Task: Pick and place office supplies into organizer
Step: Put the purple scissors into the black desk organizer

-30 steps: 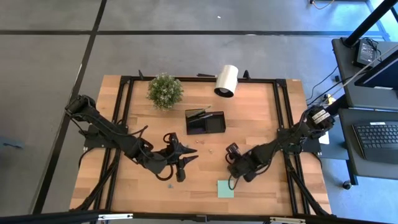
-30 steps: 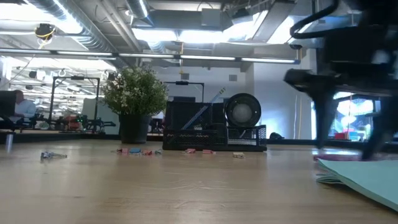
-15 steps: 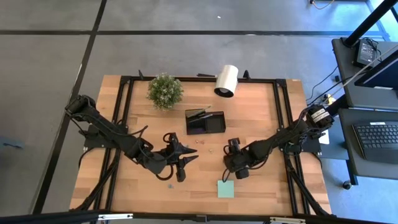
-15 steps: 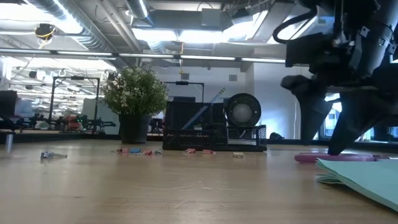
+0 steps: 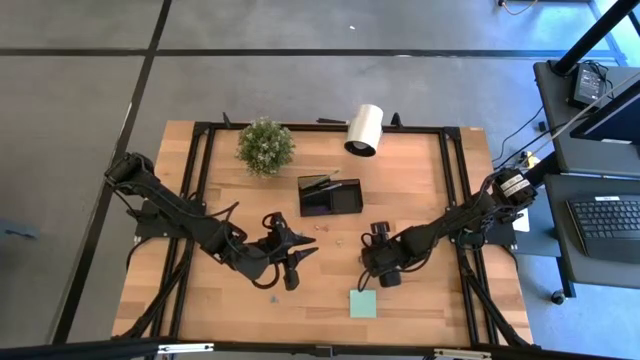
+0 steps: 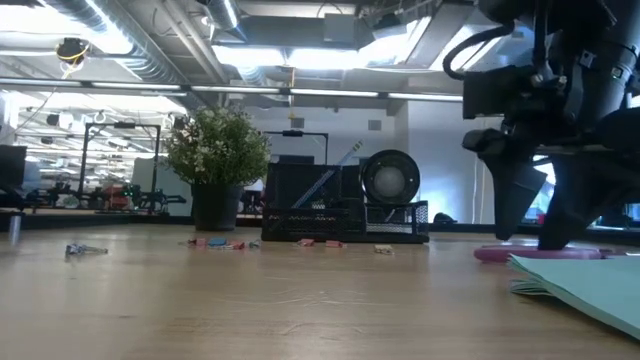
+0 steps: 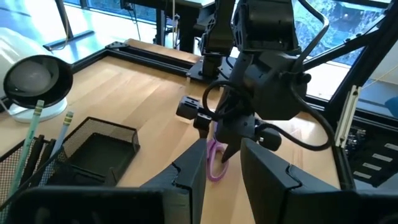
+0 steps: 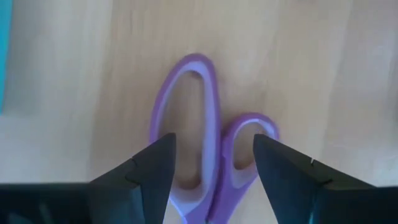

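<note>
The purple-handled scissors (image 8: 205, 155) lie flat on the wooden table, also seen in the low view (image 6: 520, 254) and the left wrist view (image 7: 216, 159). My right gripper (image 8: 212, 149) points down over their handles, open, one finger on each side; I see no touch. The light green sticky-note pad (image 5: 362, 303) lies just nearer the front edge. The black organizer (image 5: 330, 196) stands mid-table toward the far side, with pens (image 5: 320, 183) in it. My left gripper (image 5: 297, 256) hovers open left of centre, with nothing between its fingers.
A potted plant (image 5: 265, 145) and a white lamp (image 5: 365, 130) stand at the far edge. Small clips (image 5: 322, 229) lie scattered between the organizer and the grippers, and a small metal piece (image 5: 272, 297) lies near the left gripper. A black frame rail (image 5: 455, 190) runs along each side.
My right gripper has rolled about its own pointing line above the scissors, so that its two fingers now straddle the handles. Its opening has stayed the same. The scissors have shifted a little.
</note>
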`<state>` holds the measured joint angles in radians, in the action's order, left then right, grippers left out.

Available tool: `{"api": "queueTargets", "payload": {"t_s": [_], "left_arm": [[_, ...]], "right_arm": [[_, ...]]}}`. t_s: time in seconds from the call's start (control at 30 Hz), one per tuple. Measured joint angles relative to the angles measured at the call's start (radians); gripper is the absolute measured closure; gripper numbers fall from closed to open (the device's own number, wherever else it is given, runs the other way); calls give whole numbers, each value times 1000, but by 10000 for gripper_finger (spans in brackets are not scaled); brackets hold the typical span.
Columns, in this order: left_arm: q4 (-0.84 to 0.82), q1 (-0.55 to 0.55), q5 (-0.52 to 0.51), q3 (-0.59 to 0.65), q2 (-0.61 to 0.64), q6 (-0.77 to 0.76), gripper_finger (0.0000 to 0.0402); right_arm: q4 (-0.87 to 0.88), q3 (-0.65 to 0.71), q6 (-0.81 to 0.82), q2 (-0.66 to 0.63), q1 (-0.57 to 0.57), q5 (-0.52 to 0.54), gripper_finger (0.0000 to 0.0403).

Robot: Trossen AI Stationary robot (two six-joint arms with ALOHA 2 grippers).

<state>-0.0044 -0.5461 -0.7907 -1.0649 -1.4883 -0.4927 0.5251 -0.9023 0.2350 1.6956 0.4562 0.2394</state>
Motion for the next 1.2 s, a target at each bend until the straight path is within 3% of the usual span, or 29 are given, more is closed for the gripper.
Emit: {"api": "queueTargets", "payload": {"t_s": [0.33,0.97,1.2], "left_arm": [[0,0,0,0,0,0,309],[0,1,-30,0,0,0,309],[0,1,-30,0,0,0,309]], "right_arm": [[-34,59,58,-7,-26,-74,195],[-63,64,-12,-2,-34,-126,319],[-64,65,-30,-2,-34,-124,327]]}}
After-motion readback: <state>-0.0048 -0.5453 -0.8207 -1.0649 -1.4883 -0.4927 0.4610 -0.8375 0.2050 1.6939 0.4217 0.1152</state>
